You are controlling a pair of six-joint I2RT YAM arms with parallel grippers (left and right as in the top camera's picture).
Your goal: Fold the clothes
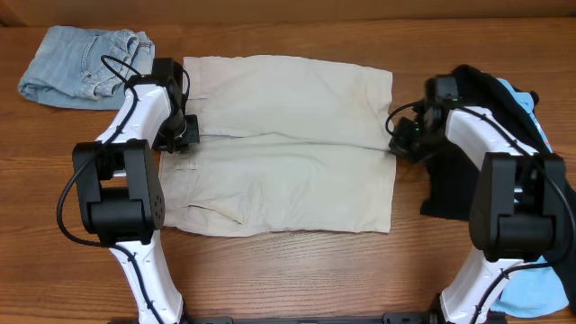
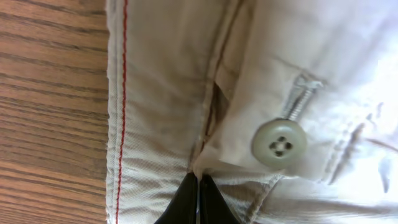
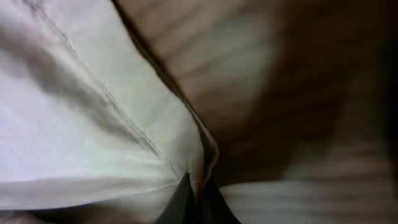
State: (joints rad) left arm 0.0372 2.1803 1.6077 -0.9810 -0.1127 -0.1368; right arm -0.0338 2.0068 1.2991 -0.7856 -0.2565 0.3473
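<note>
Shows the shorts (image 1: 288, 180) spread flat mid-counter (image 1: 288, 279), waistband to the left, leg ends to the right, a crease running along the middle. Shows the left pincer (image 2: 198, 200) clamped tight on the waistband edge at the fly, just beside the button (image 2: 278, 143), with a line of red stitching (image 2: 122, 93) a little further off. Shows the right pincer (image 3: 196, 200) at the opposite end of the crease, jaws likewise closed; blurred from the wrist, but probably pinching a fold of the pale cloth at the hem, bare wood behind it. Leaves the other clothes out of play — denim shorts (image 1: 85, 63) bunched at the far-left corner, a black garment (image 1: 445, 189) and a blue one (image 1: 540, 288) heaped under and beside the right arm, near the shorts' right edge.

Reads as the end of laying the cloth down, just before release at both ends, with no cloth raised. Calls next for opening both pincers and leaving the shorts lying flat, unfolded.
</note>
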